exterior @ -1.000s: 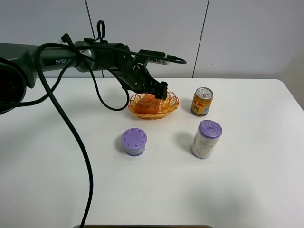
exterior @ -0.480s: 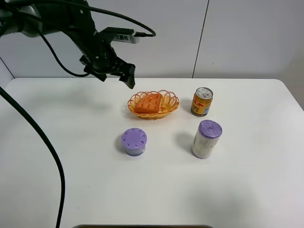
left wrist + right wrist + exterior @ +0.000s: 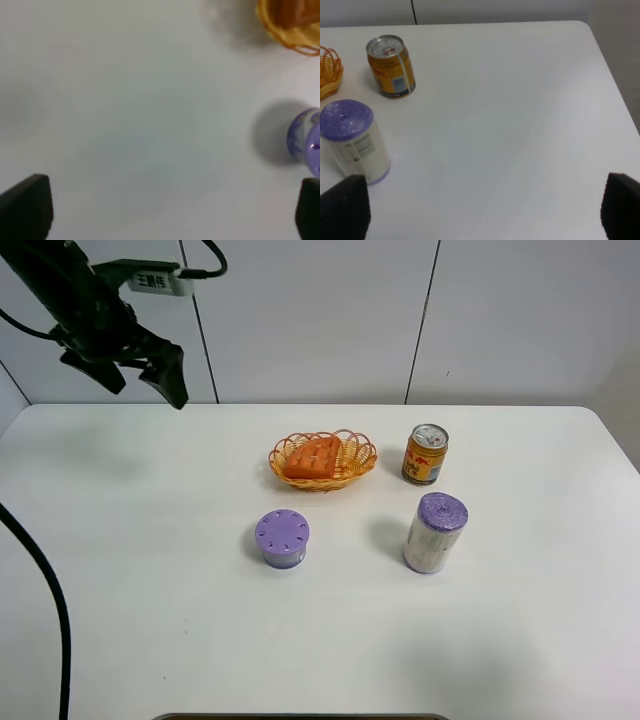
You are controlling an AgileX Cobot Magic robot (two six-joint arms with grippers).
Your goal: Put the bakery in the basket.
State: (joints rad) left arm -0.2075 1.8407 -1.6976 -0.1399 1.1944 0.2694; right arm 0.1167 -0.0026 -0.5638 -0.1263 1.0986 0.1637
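The bakery [image 3: 312,457] lies in the basket [image 3: 350,475] at the desk's [image 3: 500,640] far middle. Both arms' fingers gape wide, empty. Little risk remains.

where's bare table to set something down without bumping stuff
Free: the left side, left of the purple-lidded tub; the near strip, nearer than it and the purple-capped bottle; the right edge past the can. Crowded: the basket, can, tub and bottle cluster.
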